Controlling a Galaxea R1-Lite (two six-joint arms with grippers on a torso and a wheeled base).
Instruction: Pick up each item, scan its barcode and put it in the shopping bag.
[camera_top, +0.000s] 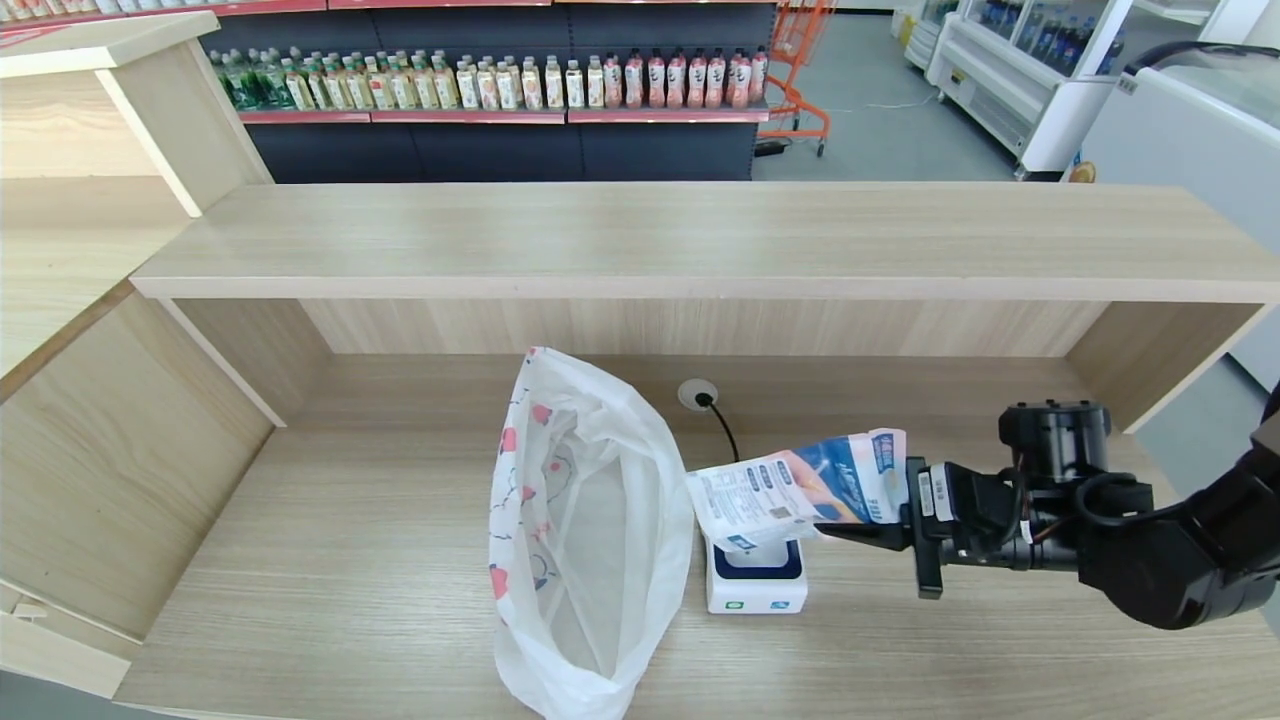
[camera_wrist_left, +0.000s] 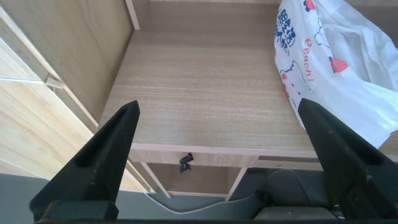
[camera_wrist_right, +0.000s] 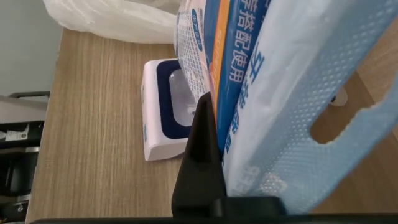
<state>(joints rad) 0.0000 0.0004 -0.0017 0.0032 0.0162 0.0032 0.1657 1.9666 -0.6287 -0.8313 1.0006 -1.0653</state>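
Pale wooden counter (camera_top: 300, 600) with a raised ledge (camera_top: 700, 240) along its far side. Beyond, rows of bottles (camera_top: 480, 85) on a shelf (camera_top: 470, 117); far right, an orange cart (camera_top: 805, 65) and white freezers (camera_top: 1010, 95).

On counter (camera_top: 350, 580): shopping bag (camera_top: 580, 540), scanner (camera_top: 757, 582) just right of it. Over scanner: packet (camera_top: 790, 488), in right gripper (camera_top: 855, 527). Behind scanner: cable port (camera_top: 697, 393).

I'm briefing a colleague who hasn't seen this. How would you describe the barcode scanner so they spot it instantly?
On the lower wooden counter, the scanner sits just to the right of the open white shopping bag. It is the small white box with a dark blue top, beneath the printed packet gripped by the right end effector.
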